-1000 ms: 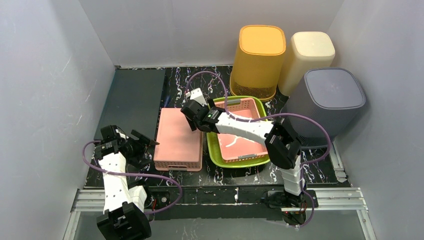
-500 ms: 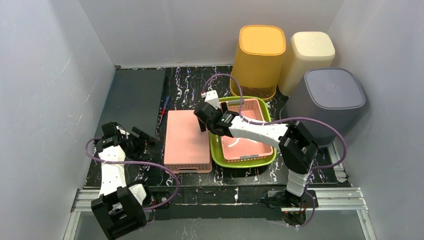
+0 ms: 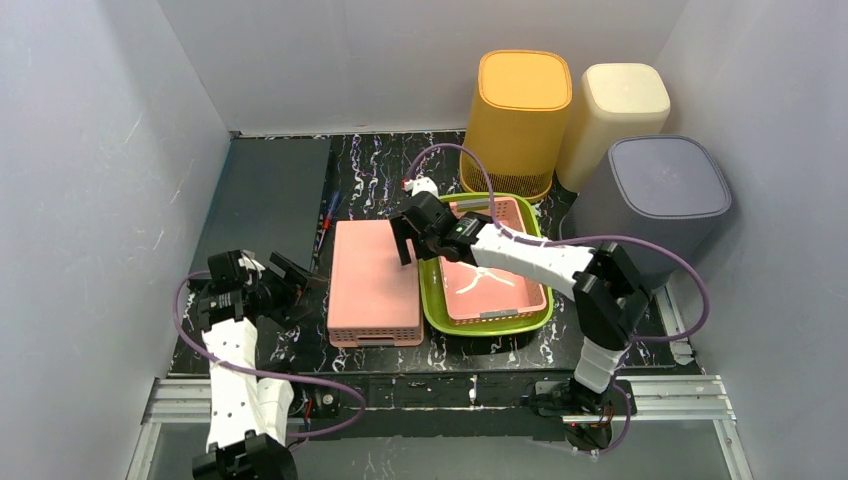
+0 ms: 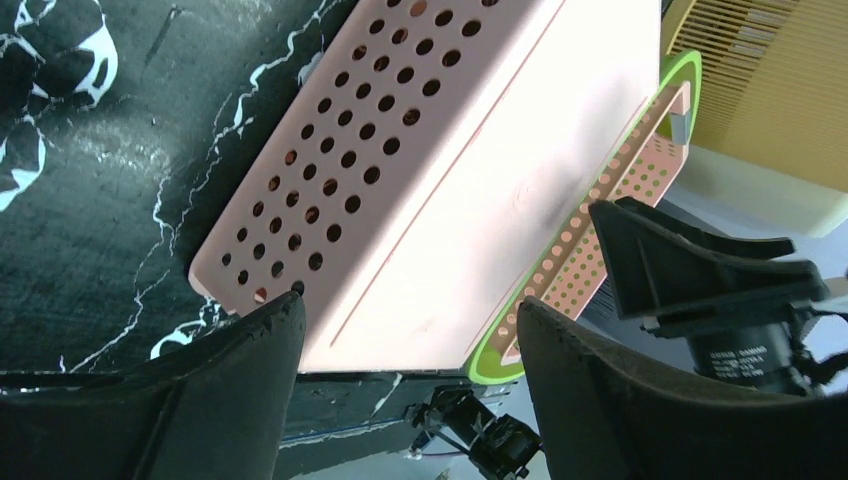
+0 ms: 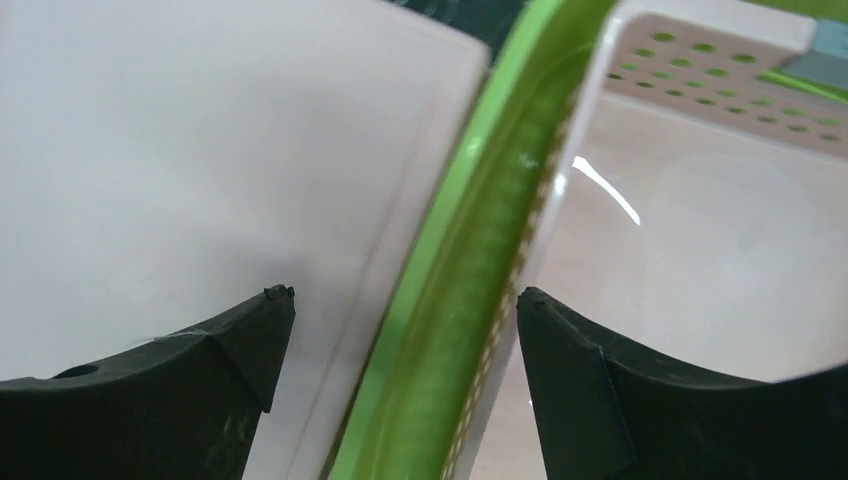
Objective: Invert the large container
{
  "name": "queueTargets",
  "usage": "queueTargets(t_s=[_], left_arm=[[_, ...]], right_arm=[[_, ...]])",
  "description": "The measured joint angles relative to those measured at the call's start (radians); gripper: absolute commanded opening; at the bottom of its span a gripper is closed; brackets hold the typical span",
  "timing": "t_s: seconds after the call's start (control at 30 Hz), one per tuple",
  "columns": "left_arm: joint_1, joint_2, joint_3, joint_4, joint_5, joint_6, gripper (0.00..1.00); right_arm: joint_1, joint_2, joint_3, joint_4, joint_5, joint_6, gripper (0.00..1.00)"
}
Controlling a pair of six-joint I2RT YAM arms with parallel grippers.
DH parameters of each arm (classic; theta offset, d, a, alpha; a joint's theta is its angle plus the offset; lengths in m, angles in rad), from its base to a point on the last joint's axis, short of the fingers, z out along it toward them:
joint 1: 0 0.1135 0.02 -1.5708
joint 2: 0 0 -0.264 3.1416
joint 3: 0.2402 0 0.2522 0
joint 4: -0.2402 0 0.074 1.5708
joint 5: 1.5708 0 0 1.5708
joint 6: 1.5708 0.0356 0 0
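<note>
1. The left pincer point(image 3: 298, 282) is spread, with nothing between its fingers point(image 4: 230, 390).
2. The container point(image 3: 373, 280), pink, lies on the bench point(image 3: 380, 170) just ahead of the left pincer's tips. Contact between the tips and its wall cannot be told.
3. The container rests base up. Its flat base faces upward, and its perforated long side faces the left pincer.
4. The right pincer point(image 3: 405, 245) is spread and pinches nothing.
5. The right pincer hangs over the container's far right edge and points down. One finger point(image 5: 150, 390) is over the container's base. The other is over the basket point(image 3: 495, 295).
6. Directly below the gap of the right pincer runs the rim of the green tray point(image 3: 432, 305), which sits just beside the container's long side.
7. The basket, pink and perforated, sits upright inside the tray, on the side of the right pincer away from the container.
8. Beyond the right pincer, toward the back wall, three bins stand base up: orange point(image 3: 515, 120), cream point(image 3: 615, 115) and grey point(image 3: 655, 200). The orange bin is the nearest to this pincer.
9. A screwdriver point(image 3: 328, 215) lies on the bench beyond the left pincer, near the container's far left corner and at the edge of a dark mat point(image 3: 270, 195).
</note>
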Motion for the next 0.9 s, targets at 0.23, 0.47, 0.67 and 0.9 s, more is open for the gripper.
queueTargets(t_s=[0.23, 0.47, 0.67, 0.9], left_arm=[[-0.004, -0.039, 0.030, -0.077, -0.048, 0.003, 0.74], [-0.004, -0.030, 0.095, -0.106, -0.137, 0.006, 0.75], [-0.004, -0.033, 0.108, -0.131, -0.194, 0.006, 0.75], [-0.004, -0.037, 0.122, -0.163, -0.245, 0.022, 0.77]], right_arm=[[0.033, -0.198, -0.088, 0.122, -0.274, -0.219, 0.92], [0.253, -0.298, -0.270, 0.262, -0.388, -0.500, 0.95], [0.393, -0.228, -0.330, 0.333, -0.367, -0.732, 0.97], [0.409, -0.064, -0.299, 0.423, -0.235, -0.938, 0.99]])
